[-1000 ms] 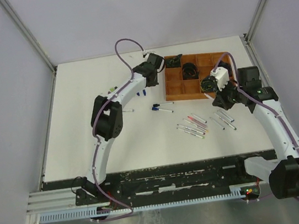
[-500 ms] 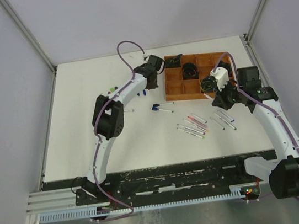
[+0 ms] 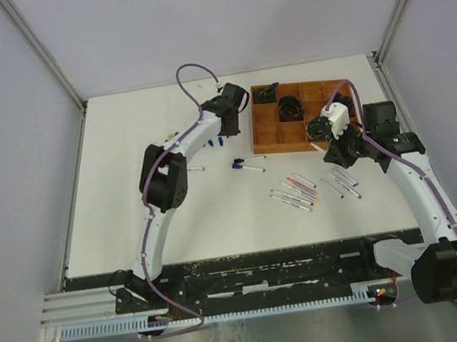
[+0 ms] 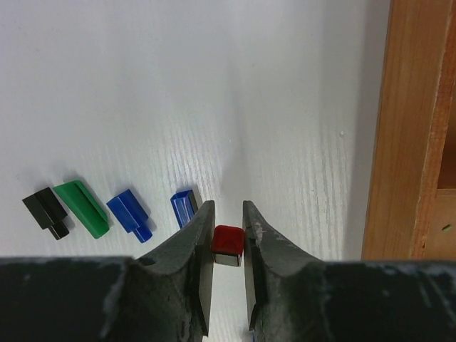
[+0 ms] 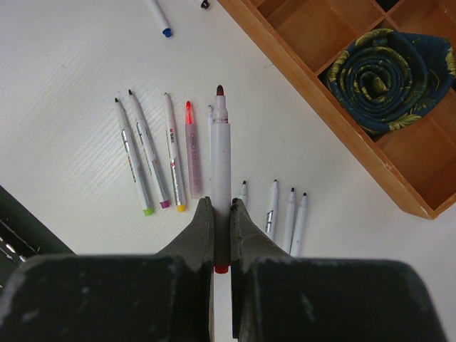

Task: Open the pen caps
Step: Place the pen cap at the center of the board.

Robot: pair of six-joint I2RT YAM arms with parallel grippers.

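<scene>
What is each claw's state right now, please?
Left claw: around the red cap; grip cannot be told.
Right claw: closed, holding an uncapped pen.

A robotics lab test cell. A white-and-black left robot arm [image 3: 176,148] and its twin, the right arm [image 3: 418,187], are bolted to a black metal rail [image 3: 253,282] at the near edge of a plain white table [image 3: 132,210]. Blank pale grey panels [image 3: 7,168] on aluminium posts [image 3: 41,48] box it in. Purple cables [image 3: 189,70] loop along the arms. It is bare, purpose-built rigging, with no furnishings.
</scene>
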